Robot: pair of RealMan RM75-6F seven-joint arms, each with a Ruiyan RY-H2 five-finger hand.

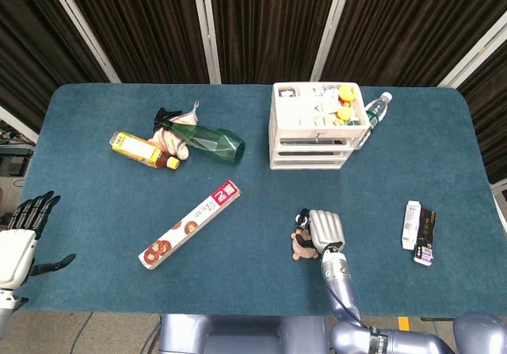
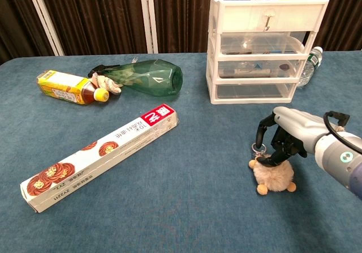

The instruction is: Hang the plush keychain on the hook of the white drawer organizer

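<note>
The tan plush keychain (image 2: 273,176) lies on the blue table (image 2: 186,208) in front of the white drawer organizer (image 2: 266,49), also seen as a small brown ball (image 1: 301,248) in the head view. Its metal ring (image 2: 258,148) points to the back of the plush. My right hand (image 2: 285,138) (image 1: 325,229) is low over it, dark thumb over the plush's top, fingertips beside the ring with a gap between. The organizer's hook (image 2: 270,18) is on its top front. My left hand (image 1: 20,243) hangs open over the table's left edge.
A green bottle (image 2: 150,78), a yellow bottle (image 2: 68,88) and a rope bundle lie at the back left. A long wrap box (image 2: 102,157) lies diagonally left of centre. A water bottle (image 2: 308,66) stands right of the organizer. Small packets (image 1: 418,231) lie at the right.
</note>
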